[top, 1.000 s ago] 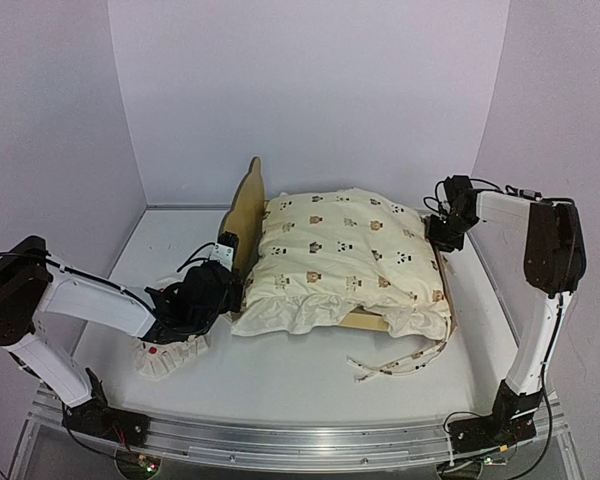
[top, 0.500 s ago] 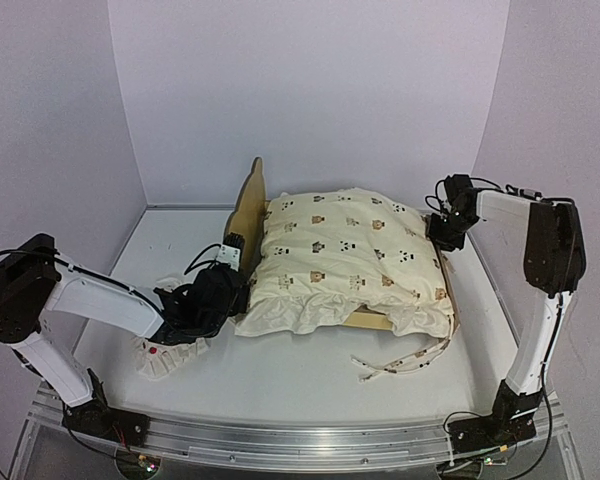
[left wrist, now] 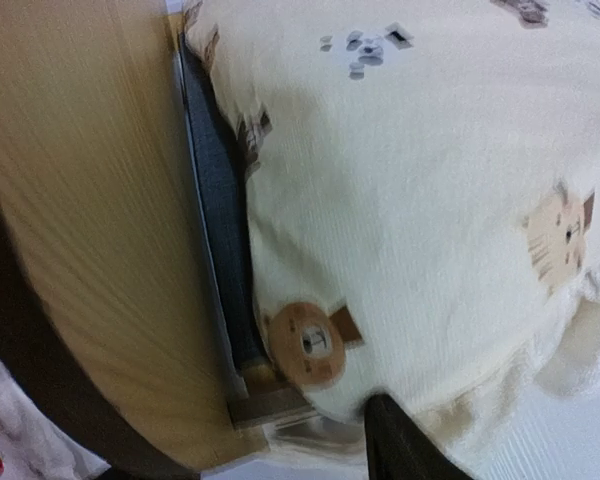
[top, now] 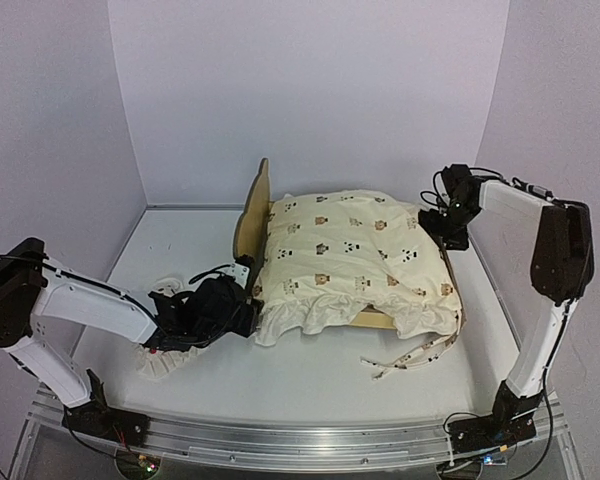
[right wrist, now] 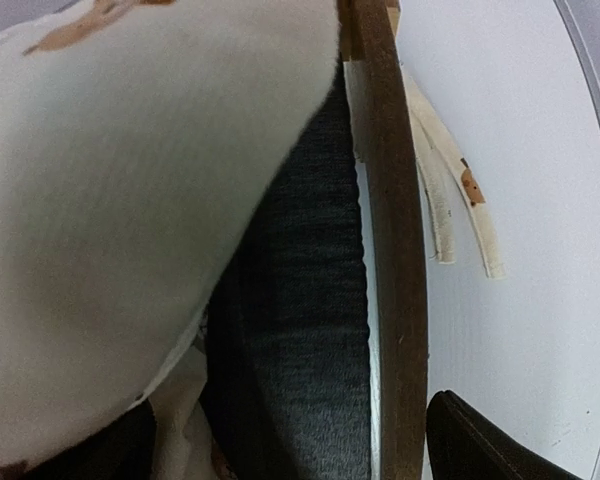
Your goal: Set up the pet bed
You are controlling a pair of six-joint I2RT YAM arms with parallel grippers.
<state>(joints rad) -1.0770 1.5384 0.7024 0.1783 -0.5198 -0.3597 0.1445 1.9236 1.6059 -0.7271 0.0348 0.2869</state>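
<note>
Hidden first. The quilt (top: 350, 250) covers nearly all of the pet bed (top: 248, 208). From above we see only the headboard (left wrist: 90, 200) and a strip of the near rail. The pillow (top: 163, 366) lies on the table (top: 310, 395), mostly under the left arm, with only its ruffled edge showing.

The left gripper (top: 244, 300) sits at the bed's near headboard corner. Its wrist view is blurred and shows one dark finger (left wrist: 390, 445) against the quilt's edge. The other is almost out of frame, but the claw is partly open.

Contents. The bed holds the quilt, which puffs above the rails and spills over the near side. The grey base (right wrist: 310, 300) shows beneath it. Ties (top: 420, 352) trail onto the table off the near foot corner.

The right gripper (top: 448, 236) is at the far foot corner. Its open fingers (right wrist: 470, 440) straddle the low rail (right wrist: 390, 250) and the base edge.

Position. The bed stands mid-table between the arms. Its long axis runs roughly left to right, with the headboard upright at the left end and the foot towards the right arm.
</note>
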